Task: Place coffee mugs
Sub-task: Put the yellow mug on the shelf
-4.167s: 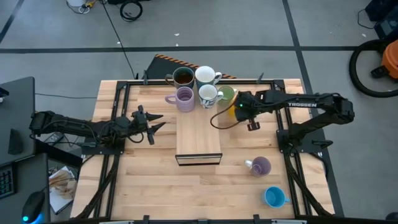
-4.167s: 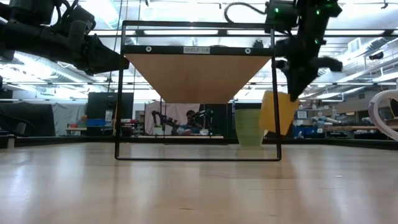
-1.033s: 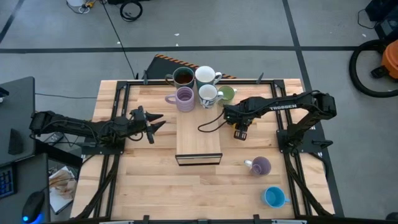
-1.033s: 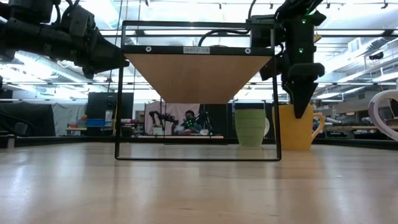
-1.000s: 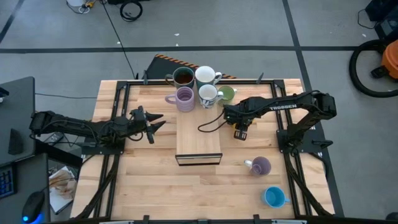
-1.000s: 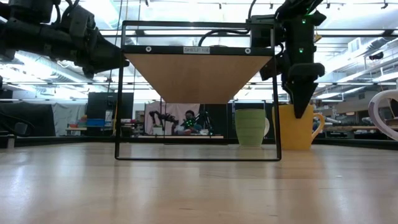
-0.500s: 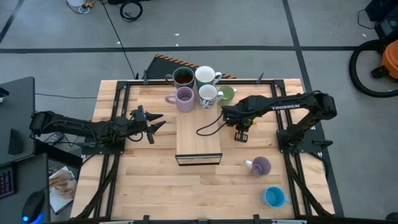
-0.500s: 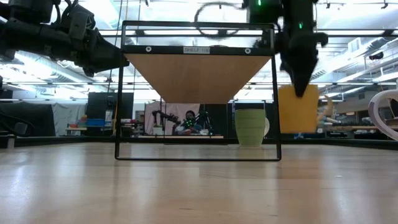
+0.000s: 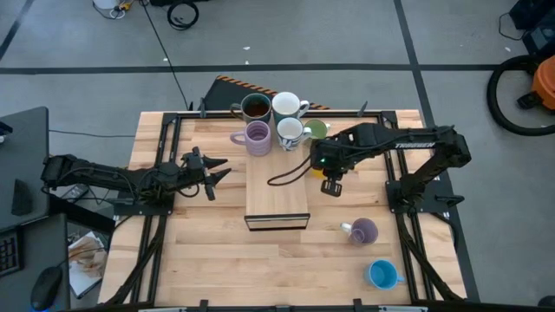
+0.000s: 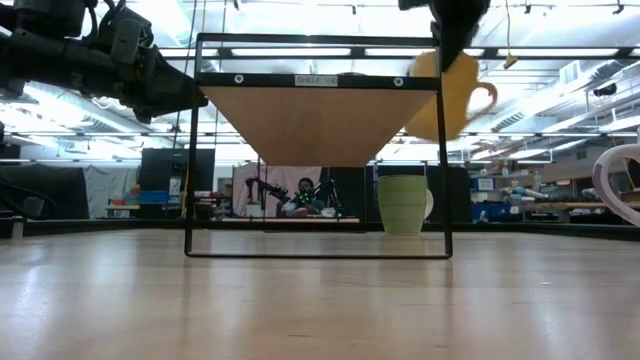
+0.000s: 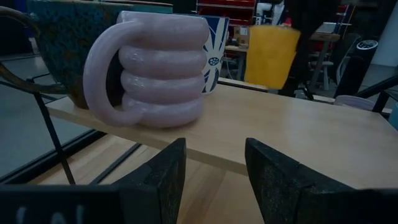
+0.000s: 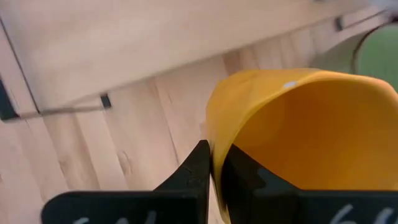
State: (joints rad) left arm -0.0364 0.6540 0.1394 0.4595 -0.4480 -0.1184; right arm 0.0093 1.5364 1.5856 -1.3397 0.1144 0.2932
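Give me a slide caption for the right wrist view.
Right gripper pinching the orange mug's rim, lifted above the wooden table.

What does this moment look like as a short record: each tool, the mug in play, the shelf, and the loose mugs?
right tool: shut on the rim of the orange mug, holding it lifted off the table beside the shelf
left tool: open, empty, waiting left of the shelf
shelf: carries the dark teal mug, two white mugs and a lilac mug at its back end
green mug: on the table
second lilac mug: on the table
blue mug: on the table
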